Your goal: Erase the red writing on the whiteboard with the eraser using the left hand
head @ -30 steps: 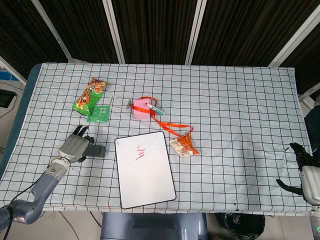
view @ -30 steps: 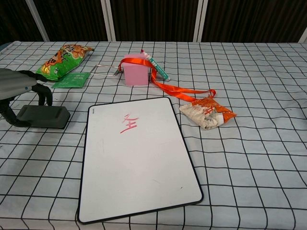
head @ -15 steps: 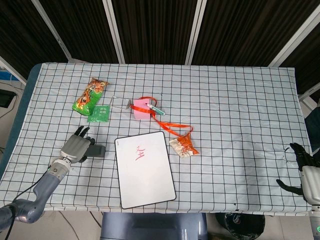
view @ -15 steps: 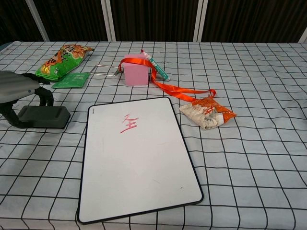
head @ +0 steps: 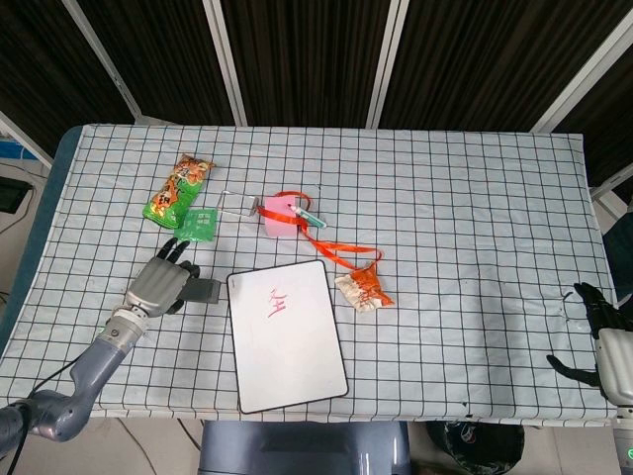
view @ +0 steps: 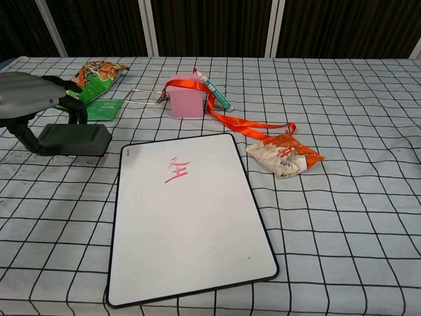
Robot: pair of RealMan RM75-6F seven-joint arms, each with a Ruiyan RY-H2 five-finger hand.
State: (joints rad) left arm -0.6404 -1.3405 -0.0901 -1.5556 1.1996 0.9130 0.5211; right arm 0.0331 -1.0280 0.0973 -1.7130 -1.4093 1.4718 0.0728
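Observation:
A white whiteboard (head: 289, 341) (view: 187, 220) with a dark rim lies at the front middle of the checked table. Red writing (head: 275, 303) (view: 176, 170) sits in its upper part. My left hand (head: 156, 287) (view: 29, 95) grips the dark grey eraser (head: 204, 291) (view: 75, 139) from above, just left of the board's top left corner. The eraser touches no part of the board. My right hand (head: 601, 336) hangs off the table's right front corner, fingers apart and empty; only the head view shows it.
A green snack bag (head: 178, 188) (view: 89, 78) and a flat green packet (head: 196, 224) (view: 99, 108) lie behind my left hand. A pink box (head: 280, 216) (view: 186, 99), an orange lanyard (view: 250, 124) and a crumpled wrapper (head: 363, 289) (view: 284, 155) lie behind and right of the board.
My left hand has closed on the eraser and carried it right and away from me, nearer the board's top left corner. The right hand has stayed still.

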